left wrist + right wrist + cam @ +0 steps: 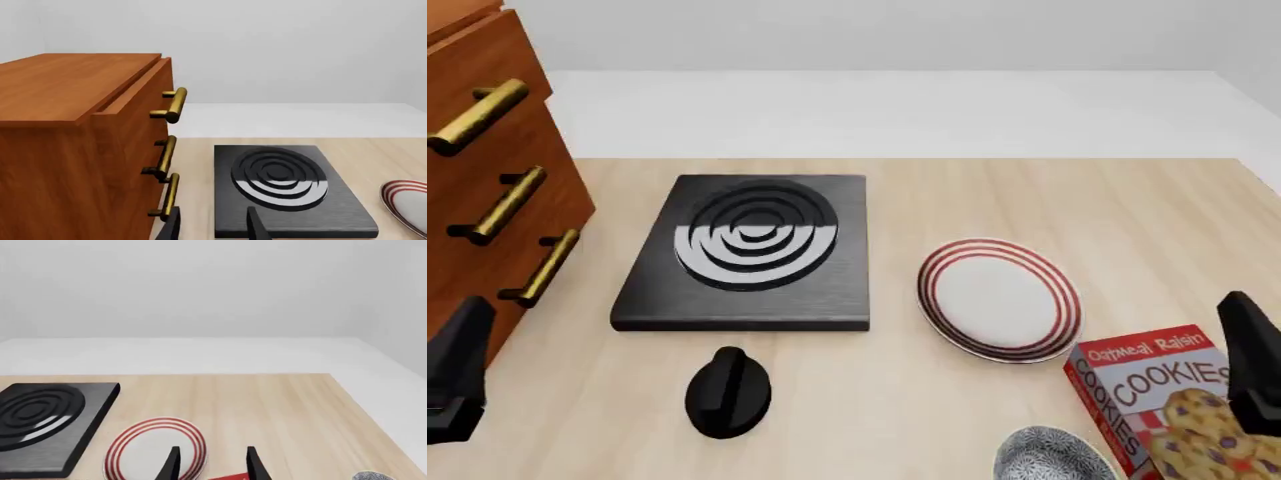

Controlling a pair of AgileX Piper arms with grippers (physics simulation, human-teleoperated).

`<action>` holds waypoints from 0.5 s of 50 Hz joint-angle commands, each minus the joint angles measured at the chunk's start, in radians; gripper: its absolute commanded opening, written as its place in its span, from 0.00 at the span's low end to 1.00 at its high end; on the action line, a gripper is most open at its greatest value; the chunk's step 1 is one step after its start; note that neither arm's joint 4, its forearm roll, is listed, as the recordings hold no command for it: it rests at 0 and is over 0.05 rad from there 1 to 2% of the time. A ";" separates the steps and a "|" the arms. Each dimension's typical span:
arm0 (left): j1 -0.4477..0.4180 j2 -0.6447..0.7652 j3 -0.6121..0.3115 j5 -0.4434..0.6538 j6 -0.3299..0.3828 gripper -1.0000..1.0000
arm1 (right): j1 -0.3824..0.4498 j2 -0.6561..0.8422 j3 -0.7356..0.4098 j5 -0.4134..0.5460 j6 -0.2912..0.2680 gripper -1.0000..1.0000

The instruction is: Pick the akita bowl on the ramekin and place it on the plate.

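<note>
The bowl (1052, 456) is sitting at the near edge of the table (1028, 200), cut off by the bottom of the front view, just left of the cookie box (1168, 400) and nearer than the plate (998, 298). The cup beneath it is not showing. The right claw (211, 462) is hanging with its two dark fingers parted and nothing between them, above the table, pointing over the plate; the bowl is lying off to its left, out of that wrist view. The left claw (215, 225) is also standing open and empty, well apart from the bowl, facing the stove (751, 250) and the wooden drawer chest (487, 190) with brass bar handles.

The bowl is showing a round, speckled grey-white inside. The plate is glossy white with red rings around its rim. The stove is a flat black square slab with a raised ringed burner, and a black knob (729, 392) is lying in front of it on the pale wood-grain tabletop.
</note>
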 commanded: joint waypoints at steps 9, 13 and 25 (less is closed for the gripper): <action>0.000 0.005 -0.003 -0.001 0.000 1.00 | 0.067 -0.025 -0.064 0.070 -0.041 1.00; 0.000 0.005 -0.003 -0.001 0.000 1.00 | 0.070 -0.026 -0.172 0.168 -0.046 1.00; 0.000 0.005 -0.003 -0.001 0.000 1.00 | 0.144 -0.002 -0.293 0.289 -0.016 1.00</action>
